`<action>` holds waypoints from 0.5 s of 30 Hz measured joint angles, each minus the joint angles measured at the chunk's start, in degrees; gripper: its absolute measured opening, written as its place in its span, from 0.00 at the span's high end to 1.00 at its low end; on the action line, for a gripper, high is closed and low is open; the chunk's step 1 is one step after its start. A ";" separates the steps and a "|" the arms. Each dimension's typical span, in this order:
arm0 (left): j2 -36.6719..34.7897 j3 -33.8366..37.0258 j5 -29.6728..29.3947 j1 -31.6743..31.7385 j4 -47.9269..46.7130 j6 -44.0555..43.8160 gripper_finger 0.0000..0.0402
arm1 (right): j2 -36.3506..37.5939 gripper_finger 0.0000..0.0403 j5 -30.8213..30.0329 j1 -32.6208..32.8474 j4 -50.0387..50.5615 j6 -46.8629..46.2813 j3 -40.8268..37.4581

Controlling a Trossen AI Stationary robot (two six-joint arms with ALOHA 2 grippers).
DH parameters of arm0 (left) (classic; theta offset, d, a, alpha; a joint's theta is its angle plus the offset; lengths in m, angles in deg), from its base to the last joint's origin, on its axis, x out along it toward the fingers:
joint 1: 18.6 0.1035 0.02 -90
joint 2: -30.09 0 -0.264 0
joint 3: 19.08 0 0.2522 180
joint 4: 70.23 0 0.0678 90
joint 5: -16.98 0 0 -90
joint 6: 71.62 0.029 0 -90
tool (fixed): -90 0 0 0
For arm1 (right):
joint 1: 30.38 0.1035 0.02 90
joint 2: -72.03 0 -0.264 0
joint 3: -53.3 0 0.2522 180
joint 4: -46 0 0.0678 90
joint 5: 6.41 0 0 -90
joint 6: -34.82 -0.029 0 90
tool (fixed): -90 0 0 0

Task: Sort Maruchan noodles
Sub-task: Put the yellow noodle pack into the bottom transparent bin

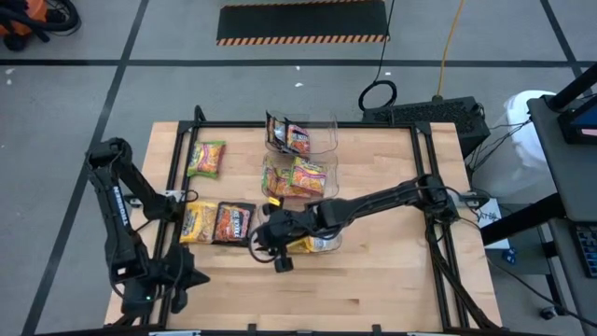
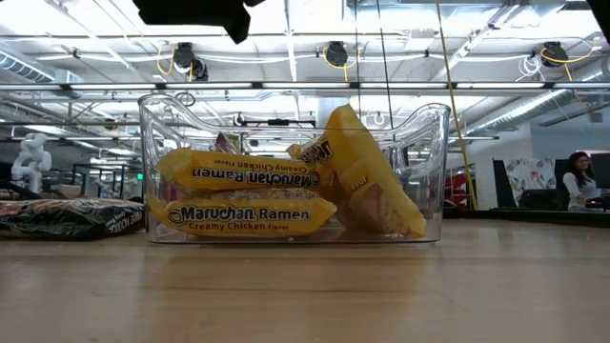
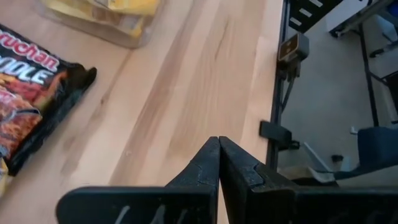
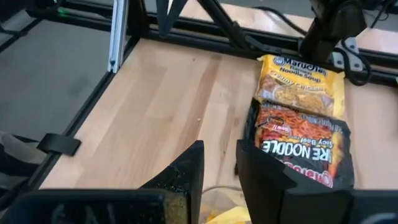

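Three loose Maruchan packets lie flat on the table's left half: a green-yellow one [image 1: 206, 159], a yellow one [image 1: 198, 222] [image 4: 300, 84] and a dark one [image 1: 233, 224] [image 4: 305, 146]. Three clear bins stand in a row down the middle. The far bin [image 1: 300, 136] holds dark packets, the middle bin [image 1: 297, 175] green-yellow ones, and the near bin [image 1: 322, 243] [image 2: 286, 171] yellow ones. My right gripper [image 1: 267, 245] [image 4: 220, 163] hangs open by the near bin's left end, close to the dark packet, with nothing between its fingers. My left gripper [image 1: 184, 278] [image 3: 219, 155] is shut and empty above the near left corner.
A black metal frame [image 1: 177, 168] rims the table's left, far and right sides. Bare wood [image 1: 382, 280] spreads across the near right part of the table. Cables and a black box [image 1: 429, 112] lie on the floor beyond the far edge. A person [image 2: 579, 181] sits far off in the room.
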State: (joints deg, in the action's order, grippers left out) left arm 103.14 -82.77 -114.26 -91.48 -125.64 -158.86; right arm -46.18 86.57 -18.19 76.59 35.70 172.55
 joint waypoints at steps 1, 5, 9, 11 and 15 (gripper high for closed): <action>-0.02 0.00 0.00 0.52 0.06 0.49 0.98 | -0.08 0.77 0.00 0.11 0.15 0.01 0.00; -0.02 0.00 0.02 1.52 0.20 1.78 0.98 | -0.09 0.77 0.01 0.38 -0.30 0.01 0.00; -0.02 0.00 0.02 1.73 0.19 3.17 0.98 | -0.09 0.77 -0.13 0.42 -3.29 -0.12 0.00; -0.02 0.00 0.02 1.73 -0.01 3.57 0.98 | -0.09 0.77 -0.17 0.41 -3.94 -0.14 0.00; -0.02 0.00 -0.03 1.73 -0.32 4.72 0.98 | -0.07 0.77 -0.19 0.22 -3.78 -0.62 0.00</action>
State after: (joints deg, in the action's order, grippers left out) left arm 103.12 -82.77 -114.28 -89.75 -125.96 -154.15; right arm -46.25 86.38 -17.97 72.81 35.08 172.55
